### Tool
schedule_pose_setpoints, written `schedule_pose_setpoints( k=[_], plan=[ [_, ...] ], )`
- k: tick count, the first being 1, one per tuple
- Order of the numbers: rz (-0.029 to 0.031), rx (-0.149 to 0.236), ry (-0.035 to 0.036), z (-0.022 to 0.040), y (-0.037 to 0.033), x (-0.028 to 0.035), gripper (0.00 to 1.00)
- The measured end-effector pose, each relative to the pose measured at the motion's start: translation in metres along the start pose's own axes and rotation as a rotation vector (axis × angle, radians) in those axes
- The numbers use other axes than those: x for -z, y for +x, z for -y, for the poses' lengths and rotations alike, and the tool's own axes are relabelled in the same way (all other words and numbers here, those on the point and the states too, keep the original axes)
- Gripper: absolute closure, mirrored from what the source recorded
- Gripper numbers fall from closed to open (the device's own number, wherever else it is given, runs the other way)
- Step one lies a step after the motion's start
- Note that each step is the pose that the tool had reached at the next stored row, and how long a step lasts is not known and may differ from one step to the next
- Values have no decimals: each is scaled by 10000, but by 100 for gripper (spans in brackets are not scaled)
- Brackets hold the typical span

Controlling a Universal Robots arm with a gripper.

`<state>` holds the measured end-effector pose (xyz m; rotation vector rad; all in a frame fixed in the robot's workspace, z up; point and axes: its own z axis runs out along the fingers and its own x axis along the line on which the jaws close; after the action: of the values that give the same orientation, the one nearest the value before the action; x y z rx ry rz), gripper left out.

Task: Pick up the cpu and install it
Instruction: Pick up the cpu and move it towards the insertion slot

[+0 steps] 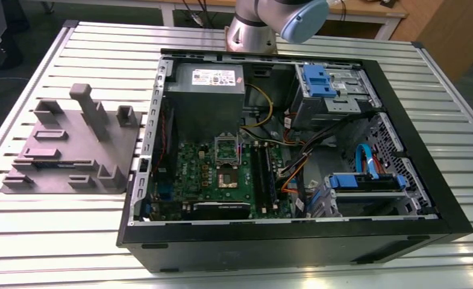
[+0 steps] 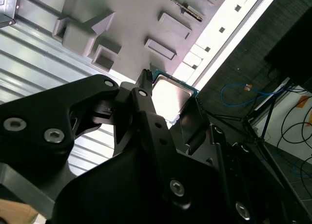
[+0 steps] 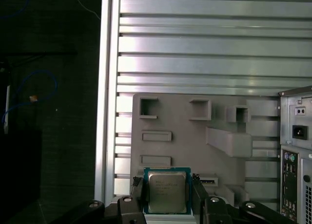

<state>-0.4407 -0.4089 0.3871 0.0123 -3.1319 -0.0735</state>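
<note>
On the exterior view's left, a grey holder [image 1: 72, 147] with moulded pockets and posts is seen lying on the slatted metal table [image 1: 59, 229]. Just beside the holder, toward the exterior view's right, an open computer case [image 1: 284, 247] is laid on its side. Inside it, a green motherboard [image 1: 220, 174] with a metal socket frame [image 1: 226, 150] is set on the side nearest the holder. A grey power supply box [image 1: 206, 81] is placed next to the motherboard, and blue drive brackets [image 1: 317, 78] are fitted on the side farthest from the holder. The arm [image 1: 260, 27] is mounted behind the case. In both wrist views the cpu [image 3: 167, 192] is pinched by two opposite edges between the black fingers [image 3: 138, 197] of the gripper [image 3: 167, 200]. Its silver top is turned to the camera and it is seen in front of the holder's edge, outside the case. Whether it touches the holder cannot be told.
</note>
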Motion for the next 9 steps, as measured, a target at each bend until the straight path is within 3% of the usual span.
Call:
schedule_pose_setpoints(
  k=[9],
  plan=[
    [0, 1, 0, 0, -16, 0, 53]
  ],
)
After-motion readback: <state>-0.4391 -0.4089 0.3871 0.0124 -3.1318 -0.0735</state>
